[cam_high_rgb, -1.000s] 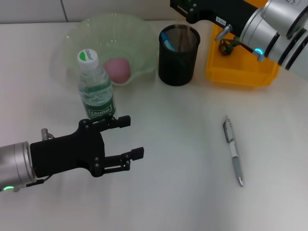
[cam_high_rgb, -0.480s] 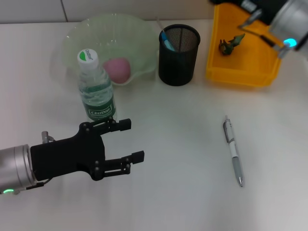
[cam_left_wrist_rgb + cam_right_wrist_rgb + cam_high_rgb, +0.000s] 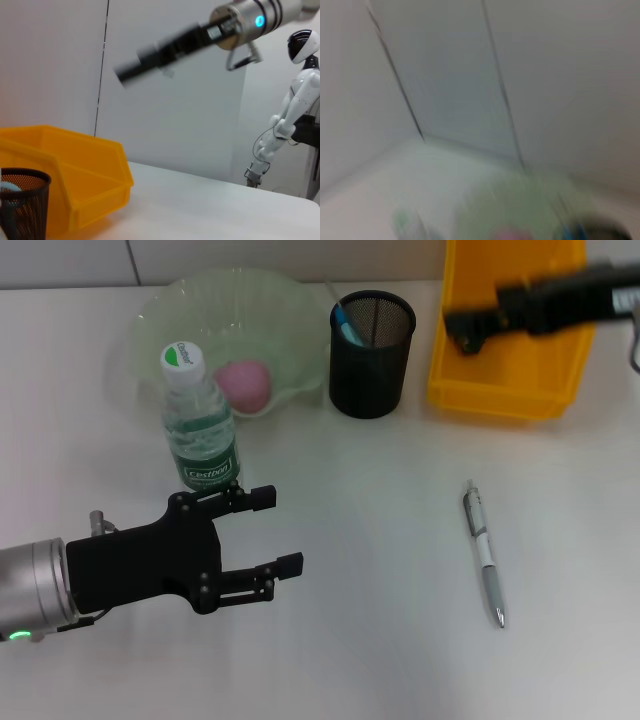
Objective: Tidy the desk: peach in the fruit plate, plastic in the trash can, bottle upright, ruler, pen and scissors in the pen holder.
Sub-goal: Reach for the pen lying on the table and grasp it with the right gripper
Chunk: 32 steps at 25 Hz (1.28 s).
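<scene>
**Pen left on the desk, right arm over the bin**

Head view: the pen (image 3: 484, 554) lies flat on the desk at right, apart from everything else. The pen holder (image 3: 371, 341) stands far centre with a blue item inside. The peach (image 3: 245, 383) sits in the fruit plate (image 3: 160, 310) at far left, and the bottle (image 3: 198, 423) stands upright just in front of the plate. The left gripper (image 3: 268, 533) hovers near left, jaws wide and holding nothing, close to the bottle's base. The right gripper (image 3: 475, 323) is a dark blur over the orange bin (image 3: 510, 380) at far right; its jaws stand open.

Left wrist view: the bin, part of the holder and the right arm, raised above the desk.

Right wrist view: too smeared to read.

Risk, as I judge it: the left gripper could knock the bottle over if it swings toward it, and the thin pen could roll away from a grasp.
</scene>
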### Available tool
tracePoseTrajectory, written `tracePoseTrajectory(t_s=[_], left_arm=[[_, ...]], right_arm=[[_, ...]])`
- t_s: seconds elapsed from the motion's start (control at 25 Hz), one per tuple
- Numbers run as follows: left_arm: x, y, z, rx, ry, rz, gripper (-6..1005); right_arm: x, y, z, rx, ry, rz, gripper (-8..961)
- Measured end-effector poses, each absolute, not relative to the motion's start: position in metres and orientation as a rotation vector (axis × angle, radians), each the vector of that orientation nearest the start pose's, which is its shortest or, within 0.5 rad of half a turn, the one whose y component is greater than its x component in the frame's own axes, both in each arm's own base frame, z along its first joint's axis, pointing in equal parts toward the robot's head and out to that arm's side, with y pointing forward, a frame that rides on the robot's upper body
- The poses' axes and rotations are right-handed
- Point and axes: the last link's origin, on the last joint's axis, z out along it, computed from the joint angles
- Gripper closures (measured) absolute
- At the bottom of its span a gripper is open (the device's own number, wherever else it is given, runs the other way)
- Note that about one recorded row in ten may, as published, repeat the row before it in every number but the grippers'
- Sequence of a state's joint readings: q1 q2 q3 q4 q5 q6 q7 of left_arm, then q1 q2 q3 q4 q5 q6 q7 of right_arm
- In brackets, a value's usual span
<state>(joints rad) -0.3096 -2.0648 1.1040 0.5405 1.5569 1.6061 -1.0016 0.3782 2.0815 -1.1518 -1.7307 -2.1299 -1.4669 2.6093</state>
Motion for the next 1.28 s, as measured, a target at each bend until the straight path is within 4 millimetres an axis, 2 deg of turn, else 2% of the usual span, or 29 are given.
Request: tracePoseTrajectory(t_s=[0.2, 0.36, 0.6, 0.88, 1.28], left_arm=[[-0.275, 0.258, -0.035, -2.743, -0.358, -0.943, 197], [-0.275, 0.258, -0.036, -2.743, -0.36, -0.941, 197], [-0.275, 0.258, -0.036, -2.745, -0.36, -0.939, 197], [-0.275, 0.258, -0.036, -2.745, -0.36, -0.938, 197], [-0.275, 0.258, -0.037, -2.745, -0.361, -0.937, 197]], right_arm=[[0.145, 0.323, 0.072, -2.466, 1.212, 0.023, 119], [0.161, 0.325, 0.051, -2.424, 1.321, -0.186, 122], [0.181, 0.338, 0.014, -2.366, 1.408, -0.38, 127], [0.189, 0.348, -0.012, -2.334, 1.407, -0.494, 149], [0.193, 0.357, -0.031, -2.336, 1.403, -0.539, 180]])
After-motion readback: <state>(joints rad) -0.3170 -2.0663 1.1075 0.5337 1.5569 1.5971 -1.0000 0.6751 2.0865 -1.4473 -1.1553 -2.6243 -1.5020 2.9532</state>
